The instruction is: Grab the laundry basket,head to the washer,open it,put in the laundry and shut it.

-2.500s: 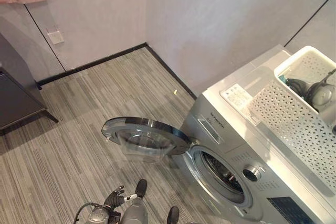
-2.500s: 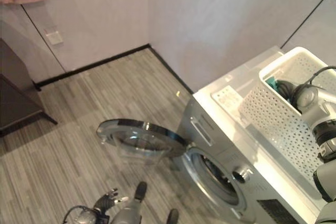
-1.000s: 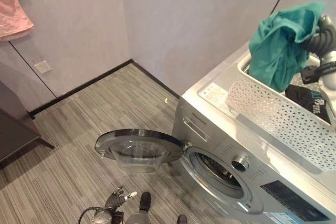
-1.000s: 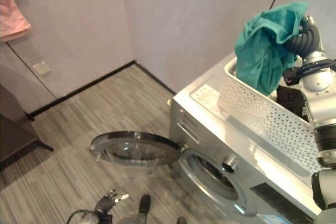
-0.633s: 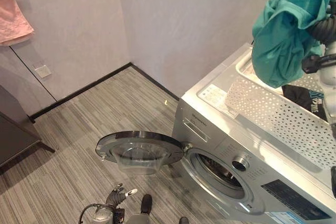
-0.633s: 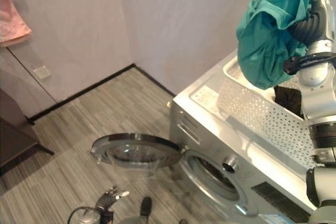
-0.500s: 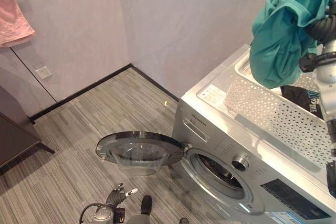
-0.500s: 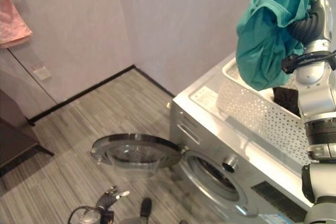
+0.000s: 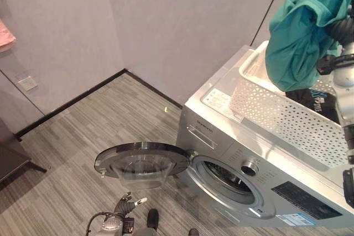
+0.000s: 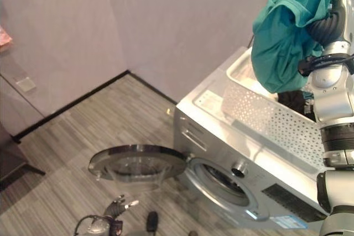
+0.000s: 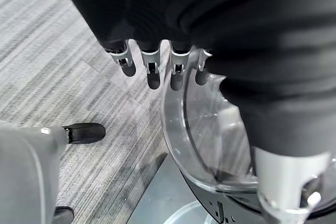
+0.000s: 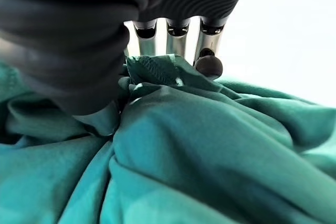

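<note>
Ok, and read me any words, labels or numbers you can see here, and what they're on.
Sticker on the washer top: too small to read.
Lettering on the washer's front drawer: too small to read.
Dark control panel: print blurred.
Label low on the front: unreadable.
Dark garment in the basket: pale print, unreadable.

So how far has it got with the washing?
Done: the basket sits on the washer and the door hangs open. In hand: the right hand grips a teal garment lifted above the basket. Left: load it and the dark laundry into the drum, then shut the door.
</note>
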Robot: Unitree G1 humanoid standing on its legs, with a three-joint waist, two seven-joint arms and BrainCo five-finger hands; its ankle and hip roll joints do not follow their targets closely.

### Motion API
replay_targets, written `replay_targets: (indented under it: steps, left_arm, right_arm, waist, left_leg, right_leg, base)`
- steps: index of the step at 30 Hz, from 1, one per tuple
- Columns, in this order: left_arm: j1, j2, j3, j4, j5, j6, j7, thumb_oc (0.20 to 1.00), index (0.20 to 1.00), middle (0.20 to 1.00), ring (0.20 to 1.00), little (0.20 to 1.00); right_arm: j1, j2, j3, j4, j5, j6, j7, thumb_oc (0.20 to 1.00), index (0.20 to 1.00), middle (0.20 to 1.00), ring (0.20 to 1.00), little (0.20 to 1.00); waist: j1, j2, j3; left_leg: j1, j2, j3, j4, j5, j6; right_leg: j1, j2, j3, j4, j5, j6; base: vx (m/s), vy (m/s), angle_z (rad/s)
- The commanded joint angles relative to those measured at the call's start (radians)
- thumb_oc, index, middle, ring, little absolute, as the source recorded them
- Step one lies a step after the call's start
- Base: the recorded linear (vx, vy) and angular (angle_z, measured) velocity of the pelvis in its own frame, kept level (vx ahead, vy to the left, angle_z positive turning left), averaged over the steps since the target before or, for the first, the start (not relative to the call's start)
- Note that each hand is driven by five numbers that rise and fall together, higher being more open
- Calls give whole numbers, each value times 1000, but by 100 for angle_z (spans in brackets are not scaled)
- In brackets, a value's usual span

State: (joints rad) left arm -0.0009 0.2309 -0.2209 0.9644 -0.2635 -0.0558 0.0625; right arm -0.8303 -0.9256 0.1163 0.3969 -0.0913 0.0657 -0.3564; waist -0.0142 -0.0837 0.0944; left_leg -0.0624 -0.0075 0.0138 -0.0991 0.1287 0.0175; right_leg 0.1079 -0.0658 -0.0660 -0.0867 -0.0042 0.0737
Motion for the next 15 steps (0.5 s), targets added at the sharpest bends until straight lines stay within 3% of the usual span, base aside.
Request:
replay_targets:
  steps: [1,2,5,8,9,10,13,15]
  left_arm:
    - [-35,20,-83,47,36,-32,2,1000,1000,1000,1000,1000]
    - [-35,20,-83,47,36,-32,2,1000,1000,1000,1000,1000]
    - [-37,26,-87,47,56,-29,2,1000,1000,1000,1000,1000]
    - [-31,53,-67,25,61,-22,11,1000,1000,1000,1000,1000]
    - [-19,70,-38,14,49,-16,21,1000,1000,1000,1000,1000]
    - [-19,70,-37,13,49,-15,21,1000,1000,1000,1000,1000]
    - [18,90,8,-16,27,-15,31,1000,1000,1000,1000,1000]
    - [36,91,16,-30,13,-17,31,1000,1000,1000,1000,1000]
  right_arm:
    - [-107,-64,-71,-39,-29,-10,-75,200,200,200,200,200]
    - [-106,-64,-72,-40,-30,-9,-75,200,200,200,200,200]
    - [-115,-85,-79,-80,-67,5,-87,200,200,200,200,200]
    - [-110,-97,-86,-119,-102,16,-87,200,200,200,200,200]
    - [-105,-103,-89,-131,-124,25,-81,200,200,200,200,200]
    - [-106,-102,-89,-132,-125,26,-80,200,200,200,200,200]
    - [-104,-98,-84,-107,-134,31,-72,200,200,200,200,200]
    - [-89,-83,-93,-93,-121,28,-75,200,200,200,200,200]
  waist:
    - [32,-8,-42]
    - [34,-8,-41]
    - [22,-2,-16]
    - [34,34,13]
    - [38,50,15]
    - [38,48,14]
    - [65,53,-6]
    - [85,41,-23]
  left_leg:
    - [141,-14,-29,12,-232,35]
    - [141,-14,-28,12,-232,36]
    - [159,-31,-5,14,-234,53]
    - [150,-12,25,34,-223,67]
    - [130,0,45,51,-207,77]
    - [126,0,46,52,-204,77]
    - [86,6,70,67,-187,90]
    - [60,3,74,79,-183,87]
  right_leg:
    - [-155,-140,32,90,82,110]
    - [-156,-141,34,92,81,111]
    - [-211,-155,50,169,159,131]
    - [-229,-152,-28,318,83,108]
    - [-222,-163,-75,476,32,84]
    - [-227,-164,-74,480,32,82]
    - [-199,-176,-67,643,6,72]
    - [-146,-182,-54,641,11,77]
  base:
    - [-50,102,-7]
    - [-84,153,-11]
    - [-116,106,-26]
    - [-237,97,-52]
    - [-237,73,-52]
    - [-243,50,-49]
    - [-190,-31,-40]
    - [-176,-134,-52]
